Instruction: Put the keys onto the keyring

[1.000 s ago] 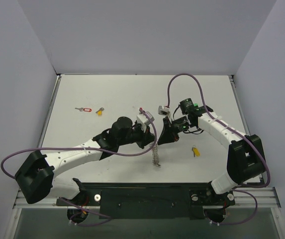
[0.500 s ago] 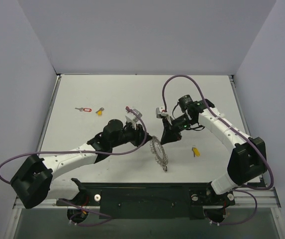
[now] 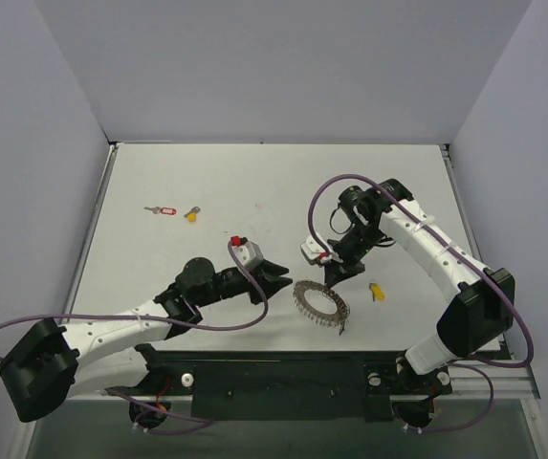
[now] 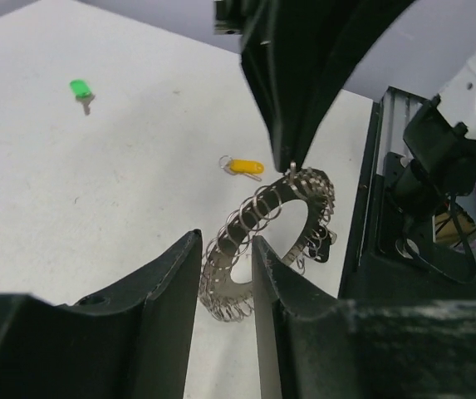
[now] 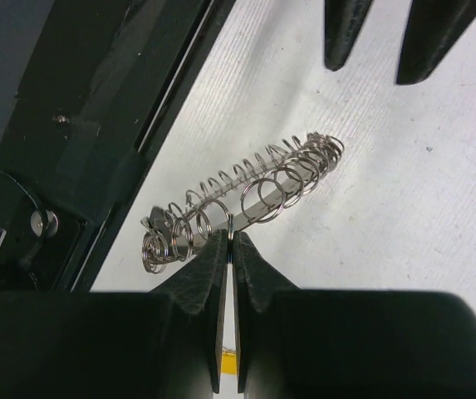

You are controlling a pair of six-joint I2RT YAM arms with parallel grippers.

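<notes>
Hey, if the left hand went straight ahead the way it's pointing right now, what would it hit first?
Most likely the keyring, just ahead of the left hand, though depth is hard to judge. The right hand pinching it comes next.

My left pincer [image 3: 278,277] sits low over the white table [image 3: 207,172] near the middle of the frame. Its fingers are apart, aimed right at the keyring [image 3: 317,304] and just short of it. The keyring shows as a frilly silver loop below centre. My right pincer [image 3: 335,278] points down from the upper right, its tip meeting the ring's upper edge. A yellow-headed key [image 3: 377,291] lies just right of the ring. In the upper left, a red-tagged key [image 3: 162,210] and a second yellow key [image 3: 192,213] lie side by side.
</notes>
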